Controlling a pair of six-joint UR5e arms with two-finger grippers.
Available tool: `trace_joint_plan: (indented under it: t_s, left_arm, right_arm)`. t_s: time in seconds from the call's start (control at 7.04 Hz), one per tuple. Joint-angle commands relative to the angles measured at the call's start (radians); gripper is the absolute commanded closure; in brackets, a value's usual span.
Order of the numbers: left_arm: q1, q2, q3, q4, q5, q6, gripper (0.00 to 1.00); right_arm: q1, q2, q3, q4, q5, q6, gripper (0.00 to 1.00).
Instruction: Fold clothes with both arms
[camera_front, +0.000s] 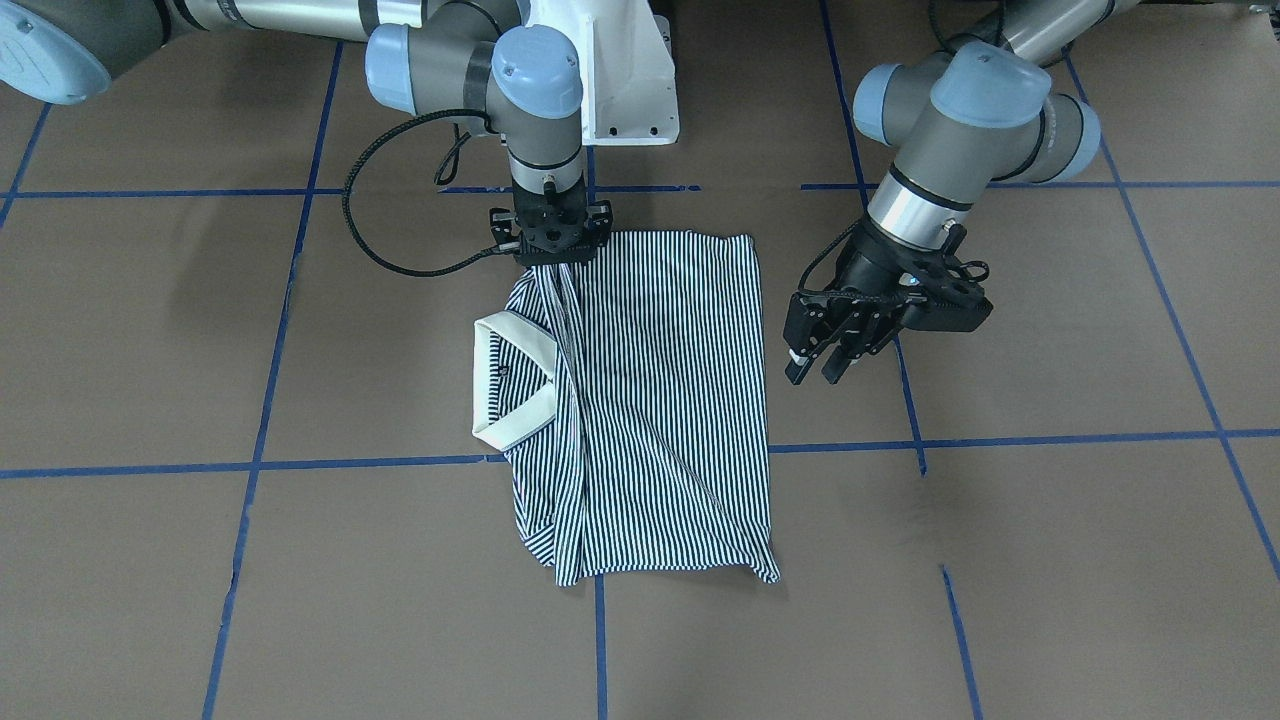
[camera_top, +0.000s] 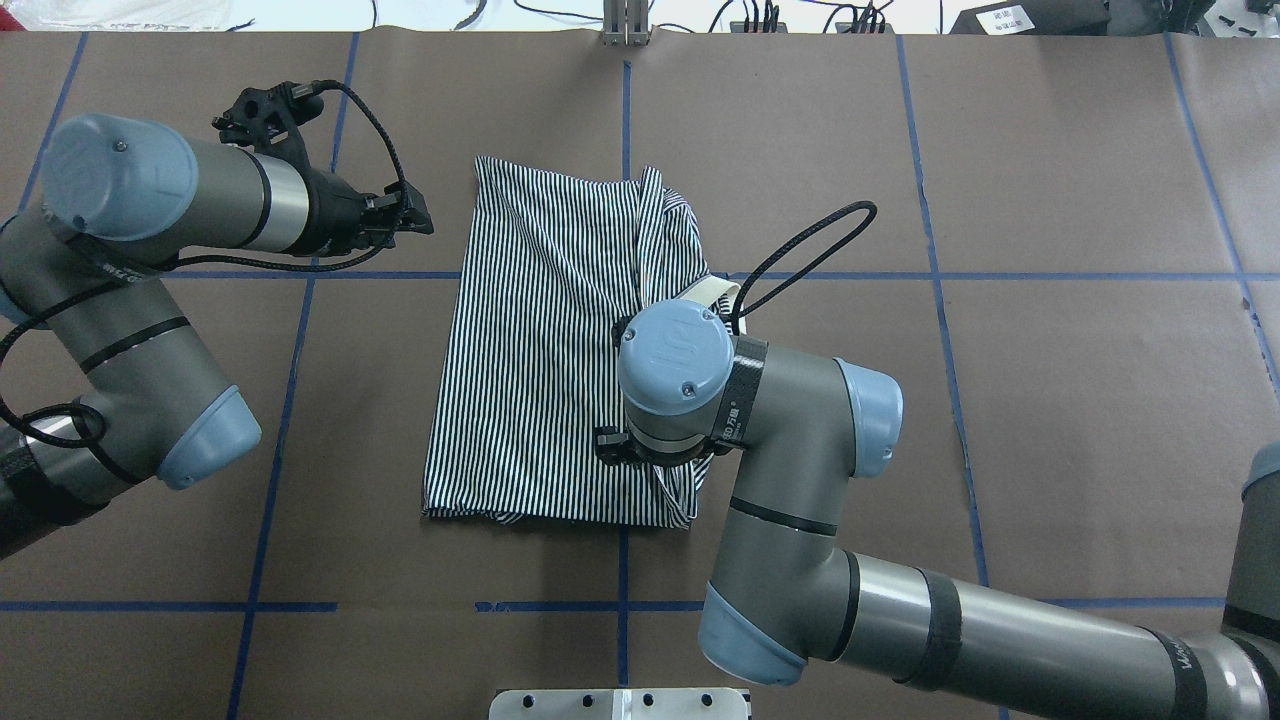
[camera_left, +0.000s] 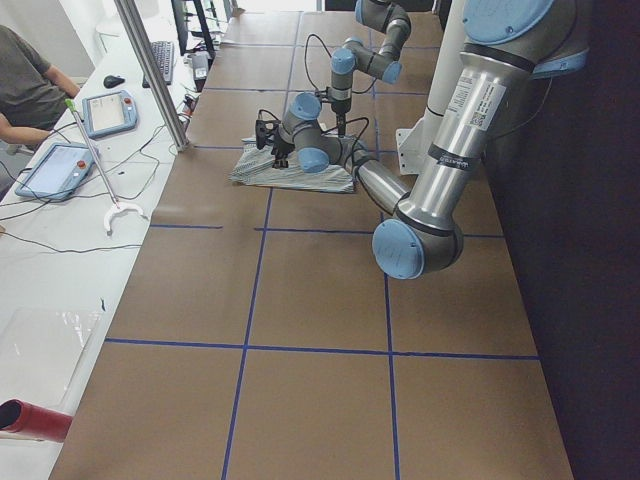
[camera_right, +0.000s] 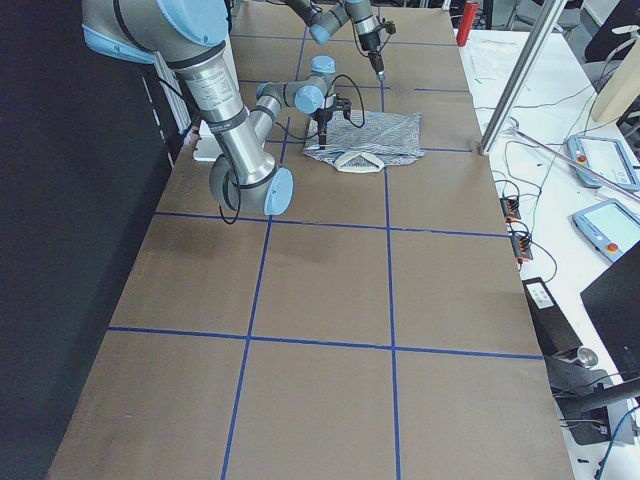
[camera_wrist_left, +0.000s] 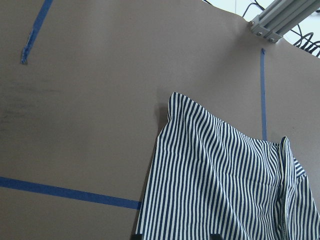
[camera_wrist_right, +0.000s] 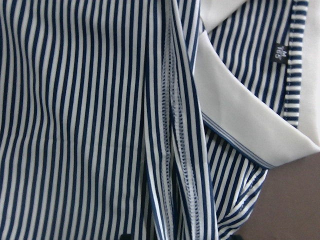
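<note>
The striped polo shirt (camera_front: 660, 400) lies folded into a rough rectangle on the brown table, its cream collar (camera_front: 517, 342) on the side toward my right arm. My right gripper (camera_front: 555, 262) points straight down at the shirt's edge nearest the robot base and is closing, still mostly open, at a ridge of fabric. In the overhead view the shirt (camera_top: 540, 370) shows, but the wrist hides this gripper. The right wrist view is filled with stripes (camera_wrist_right: 75, 125) and collar (camera_wrist_right: 240, 110). My left gripper (camera_front: 812, 372) hovers open beside the shirt's opposite edge, apart from the cloth (camera_wrist_left: 225, 180).
The white pedestal base (camera_front: 625, 80) stands behind the shirt. A black cable loop (camera_front: 350, 210) hangs off my right wrist. Blue tape lines (camera_front: 600, 640) grid the brown table. A person (camera_left: 25, 80) sits at a side bench with tablets (camera_left: 110, 110).
</note>
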Motion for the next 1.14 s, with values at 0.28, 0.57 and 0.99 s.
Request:
trace_joint_plan:
  t_s: [0.28,0.57,0.99]
  left_arm:
    - [0.001,0.0,0.0,0.0,0.0,-0.001,0.46]
    - [0.0,0.0,0.0,0.0,-0.008,-0.001,0.46]
    - [0.0,0.0,-0.008,0.0,-0.008,-0.001,0.46]
  right_arm:
    - [-0.02,0.005,-0.012,0.003,-0.013,0.001,0.64]
    - [-0.02,-0.003,-0.012,0.003,-0.013,0.001,1.0]
    - [-0.01,-0.022,0.023,0.002,-0.001,-0.015,1.0]
